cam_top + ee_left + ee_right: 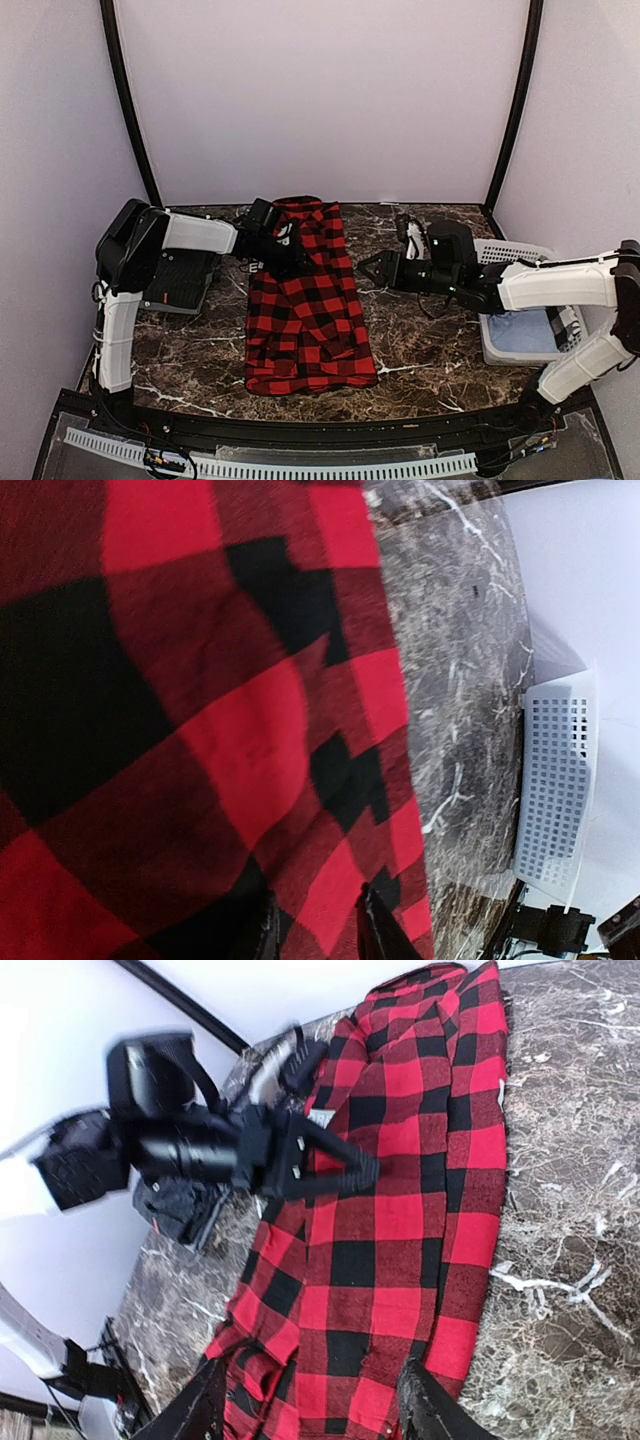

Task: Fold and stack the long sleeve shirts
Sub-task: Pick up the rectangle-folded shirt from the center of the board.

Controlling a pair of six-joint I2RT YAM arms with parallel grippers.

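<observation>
The red-and-black flannel shirt (310, 325) lies as a long strip on the dark marble table (420, 340), collar end far. Its lettering patch shows at the left edge. My left gripper (288, 255) sits low on the shirt's upper left part. In the left wrist view the gripper (320, 930) has its jaws narrowed on a raised fold of flannel (200, 730). My right gripper (368, 268) is open and empty just right of the shirt. In the right wrist view it (310, 1400) hovers above the flannel (400, 1220). The dark charcoal shirt (178, 278) lies at the left under my left arm.
A white perforated basket (512, 250) with a light blue cloth (520, 335) inside stands at the right edge; it also shows in the left wrist view (555, 790). White walls and black frame posts close in the table.
</observation>
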